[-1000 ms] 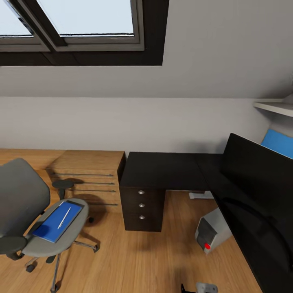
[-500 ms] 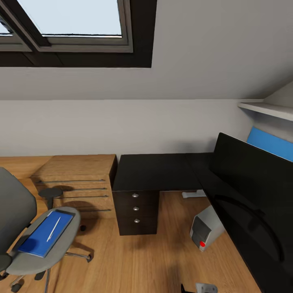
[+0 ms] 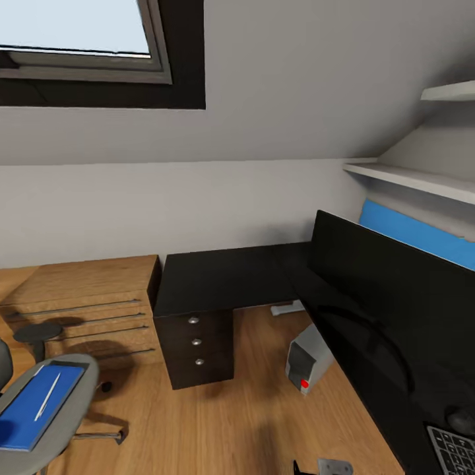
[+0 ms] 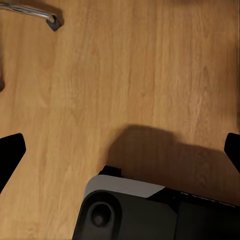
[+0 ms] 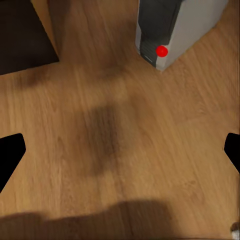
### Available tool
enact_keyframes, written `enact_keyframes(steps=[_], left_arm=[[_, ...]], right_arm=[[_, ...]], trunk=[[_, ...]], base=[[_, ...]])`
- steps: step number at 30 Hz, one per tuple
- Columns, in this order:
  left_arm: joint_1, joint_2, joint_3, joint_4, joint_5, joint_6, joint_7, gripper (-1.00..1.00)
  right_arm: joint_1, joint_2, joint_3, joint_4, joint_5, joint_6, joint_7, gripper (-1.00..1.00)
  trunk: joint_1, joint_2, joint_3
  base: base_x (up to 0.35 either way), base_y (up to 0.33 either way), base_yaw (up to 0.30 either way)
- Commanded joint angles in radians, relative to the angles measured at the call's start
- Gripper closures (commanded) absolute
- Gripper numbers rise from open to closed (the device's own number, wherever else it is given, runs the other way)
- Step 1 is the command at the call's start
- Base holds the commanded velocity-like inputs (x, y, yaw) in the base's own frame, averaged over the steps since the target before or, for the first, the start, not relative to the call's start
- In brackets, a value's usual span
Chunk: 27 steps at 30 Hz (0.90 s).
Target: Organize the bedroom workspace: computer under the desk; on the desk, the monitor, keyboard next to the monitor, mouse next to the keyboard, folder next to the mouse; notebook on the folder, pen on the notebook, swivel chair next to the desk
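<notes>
The folder [image 3: 30, 412] with a pen [image 3: 47, 396] lies on the chair [image 3: 63, 422] seat, well apart from the desk [image 3: 224, 280]. Both end effectors [image 4: 120, 150] [image 5: 120, 150] are spread wide, empty; approach squarely, then grasp the folder's edge.

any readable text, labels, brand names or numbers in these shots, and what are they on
No readable text in any view.
Keyboard: key legends too small and blurred to read.
Computer tower: a red dot on the front, no lettering.
Blue notebook: plain cover, no title.
Monitor: black, no brand mark visible.
</notes>
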Motion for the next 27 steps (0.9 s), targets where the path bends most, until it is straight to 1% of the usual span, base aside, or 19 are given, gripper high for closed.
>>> enact_keyframes(steps=[1, 10, 12, 16, 18, 19, 22, 23, 24, 25, 26, 27], left_arm=[[-0.001, 0.001, -0.008, 0.0, 0.007, -0.004, 0.007, -1.0], [-0.001, 0.001, -0.006, 0.0, 0.007, -0.006, 0.008, -1.0], [-0.001, 0.001, -0.006, 0.0, 0.007, -0.006, 0.008, -1.0], [-0.001, 0.001, -0.006, 0.0, 0.007, -0.007, 0.008, -1.0], [-0.001, 0.001, -0.002, 0.0, 0.007, -0.031, 0.008, -1.0], [-0.001, 0.001, -0.003, 0.0, 0.007, -0.108, 0.013, -1.0], [-0.001, -0.001, -0.007, -0.009, 0.007, -0.128, 0.013, -1.0], [-0.001, -0.006, -0.01, -0.269, 0.005, -0.039, 0.013, -1.0], [-0.001, -0.006, -0.01, -0.347, 0.005, 0.022, 0.014, -1.0], [-0.001, -0.006, -0.009, -0.388, 0.005, 0.059, 0.015, -1.0], [-0.001, -0.005, -0.008, -0.468, 0.006, 0.143, 0.015, -1.0], [-0.001, -0.004, -0.006, -0.547, 0.007, 0.233, 0.017, -1.0]], right_arm=[[-0.001, 0.0, -0.006, 0.002, 0.011, -0.003, -0.007, -1.0], [-0.001, 0.0, -0.006, 0.002, 0.011, -0.001, -0.007, -1.0], [-0.002, -0.001, -0.006, 0.001, 0.011, -0.001, -0.007, -1.0], [-0.001, -0.001, -0.007, 0.001, 0.011, 0.002, -0.007, -1.0], [-0.001, -0.004, -0.008, 0.001, 0.012, 0.003, -0.007, -1.0], [-0.001, -0.004, -0.008, 0.001, 0.012, 0.001, -0.007, -1.0], [-0.002, -0.003, -0.006, -0.003, 0.012, -0.003, -0.007, -1.0], [-0.003, 0.0, -0.006, -0.07, 0.008, 0.005, -0.013, -1.0], [-0.003, 0.001, -0.006, -0.122, 0.007, 0.01, -0.014, -1.0], [-0.004, 0.001, -0.006, -0.154, 0.006, 0.016, -0.015, -1.0], [-0.004, 0.002, -0.006, -0.225, 0.005, 0.036, -0.016, -1.0], [-0.004, 0.003, -0.006, -0.302, 0.004, 0.076, -0.017, -1.0]], trunk=[[0.001, -0.002, -0.003], [0.001, -0.002, -0.007], [0.001, -0.002, -0.008], [0.001, -0.002, -0.011], [0.001, -0.002, -0.011], [0.001, -0.002, -0.011], [0.001, -0.002, -0.011], [0.001, -0.002, -0.011], [0.001, -0.002, -0.011], [0.001, -0.002, -0.011], [0.001, -0.002, -0.011], [0.001, -0.002, -0.011]], base=[[0.0, 0.0, -0.299], [0.0, 0.005, -0.293], [0.011, 0.102, -0.282], [0.144, 0.238, -0.268], [0.066, 0.059, -0.055], [0.011, 0.01, -0.009], [0.005, 0.005, -0.004], [0.0, 0.0, 0.0], [0.0, 0.0, 0.0], [0.0, 0.0, 0.0], [0.0, 0.0, 0.0], [0.0, 0.0, 0.0]])
